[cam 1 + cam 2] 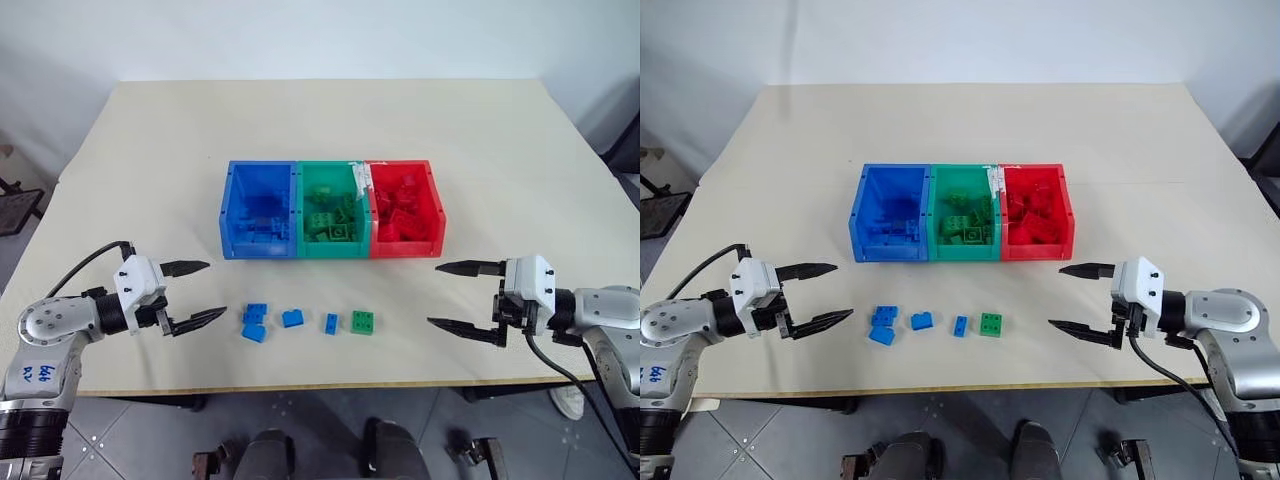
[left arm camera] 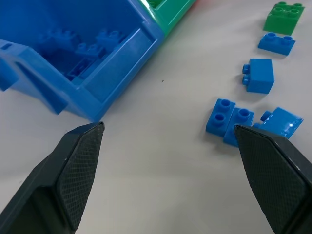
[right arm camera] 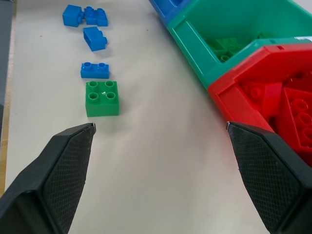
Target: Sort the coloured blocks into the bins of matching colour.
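From the head camera, the three bins sit joined in a row near the middle of the table (image 1: 150, 130): the blue bin (image 1: 259, 210) on the robot's left, the green bin (image 1: 333, 210) in the centre, the red bin (image 1: 405, 208) on the right. Each already holds bricks of its own colour. On the near side of the bins, apart from them, a short line of loose bricks lies on the bare tabletop: three blue bricks (image 1: 255, 322) touching each other below the blue bin, a single blue brick (image 1: 292, 318) just beside them, a small blue brick (image 1: 331, 323) below the green bin, and the green brick (image 1: 363, 322) last, just right of it. The left gripper (image 1: 195, 293) hovers to the left of this line, level with it, its two black fingers spread wide and holding nothing. The right gripper (image 1: 448, 296) hovers well to the right of the green brick, below the red bin's corner, likewise spread wide and empty.

In the left wrist view, the widely parted fingertips (image 2: 80, 161) frame the blue bin's corner and the blue trio, with the other bricks beyond.

In the right wrist view, the widely parted fingertips (image 3: 68, 161) frame the green brick, nearest of the line, and the red bin's front wall.
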Motion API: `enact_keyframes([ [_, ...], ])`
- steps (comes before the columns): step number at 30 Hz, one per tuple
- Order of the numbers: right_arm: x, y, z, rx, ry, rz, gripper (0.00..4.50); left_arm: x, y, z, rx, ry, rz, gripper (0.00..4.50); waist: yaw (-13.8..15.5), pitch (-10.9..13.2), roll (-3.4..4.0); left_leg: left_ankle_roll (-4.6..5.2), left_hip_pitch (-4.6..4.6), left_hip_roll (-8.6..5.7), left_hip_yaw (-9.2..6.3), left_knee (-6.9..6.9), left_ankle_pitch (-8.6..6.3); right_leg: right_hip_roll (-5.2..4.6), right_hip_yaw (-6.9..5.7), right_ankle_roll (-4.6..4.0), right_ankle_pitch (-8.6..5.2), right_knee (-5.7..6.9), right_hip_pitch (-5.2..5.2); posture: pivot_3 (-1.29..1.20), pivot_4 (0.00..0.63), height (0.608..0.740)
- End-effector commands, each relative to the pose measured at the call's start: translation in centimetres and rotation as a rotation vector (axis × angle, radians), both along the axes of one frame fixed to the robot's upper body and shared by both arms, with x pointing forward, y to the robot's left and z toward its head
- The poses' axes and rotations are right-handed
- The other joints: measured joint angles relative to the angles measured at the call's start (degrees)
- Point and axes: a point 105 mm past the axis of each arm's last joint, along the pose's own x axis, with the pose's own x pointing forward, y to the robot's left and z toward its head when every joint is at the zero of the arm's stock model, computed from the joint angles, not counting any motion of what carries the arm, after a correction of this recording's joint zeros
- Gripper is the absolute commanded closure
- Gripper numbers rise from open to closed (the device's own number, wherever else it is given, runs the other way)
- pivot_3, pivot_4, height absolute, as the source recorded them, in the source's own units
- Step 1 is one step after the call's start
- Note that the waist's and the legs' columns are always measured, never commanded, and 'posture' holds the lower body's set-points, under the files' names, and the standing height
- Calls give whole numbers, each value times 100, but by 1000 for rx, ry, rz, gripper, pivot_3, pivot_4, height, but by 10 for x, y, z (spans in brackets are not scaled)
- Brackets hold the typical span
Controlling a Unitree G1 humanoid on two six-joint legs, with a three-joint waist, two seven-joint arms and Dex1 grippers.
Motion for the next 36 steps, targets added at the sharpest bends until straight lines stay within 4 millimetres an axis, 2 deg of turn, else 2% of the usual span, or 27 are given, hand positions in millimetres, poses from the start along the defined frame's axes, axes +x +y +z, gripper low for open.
enact_keyframes([
  [1,-5,-4,9,9,-33,-20,15,-4,-11,7,-7,-22,-43,0,1,0,0,0,0,0,0,0,0,0,0,0,0,-1,0,0,150,740],
  [5,-7,-21,9,-1,-35,-89,15,-5,-29,10,-42,-12,-103,0,49,0,0,0,-1,-1,0,4,0,0,0,0,0,-1,2,0,150,740],
  [9,-14,-58,-2,-68,60,-218,15,-15,-74,18,-112,-2,-258,0,159,0,-1,0,-2,-2,2,10,0,-1,1,0,0,-2,4,0,150,740],
  [12,-13,-61,-5,-111,74,-230,15,-18,-88,18,-108,-10,-303,0,144,0,-1,1,-3,-1,2,20,-1,-1,1,-2,1,-2,8,0,150,740],
  [15,-5,-39,0,-122,81,-186,15,-20,-86,11,-63,-13,-311,0,33,0,1,1,13,5,16,13,0,2,7,-9,1,3,8,0,150,740],
  [18,0,1,-1,-180,147,-106,15,-18,-70,6,-47,-23,-249,0,-34,1,3,0,19,11,21,4,0,4,10,-14,-1,6,4,0,150,740],
  [23,8,40,-3,-214,227,-77,15,-22,-53,1,-23,-31,-206,0,30,3,1,-4,10,12,15,5,-4,4,4,-15,-1,0,-1,0,150,740],
  [26,13,70,-17,-261,271,-56,15,-31,-45,-5,-10,-14,-173,0,70,2,0,-2,1,10,15,14,-11,2,-2,-14,-1,-8,-2,0,150,740],
  [31,17,82,-38,-325,278,-54,15,-41,-44,-6,-22,-9,-153,0,137,2,0,-4,-6,11,13,15,-14,2,-9,-14,-1,-6,-8,0,150,740],
  [36,18,94,-37,-279,298,-31,1639,-41,-44,-4,-37,-28,-138,0,114,2,0,-1,-9,13,15,23,-16,3,-12,-14,-1,-4,-8,0,150,740],
])
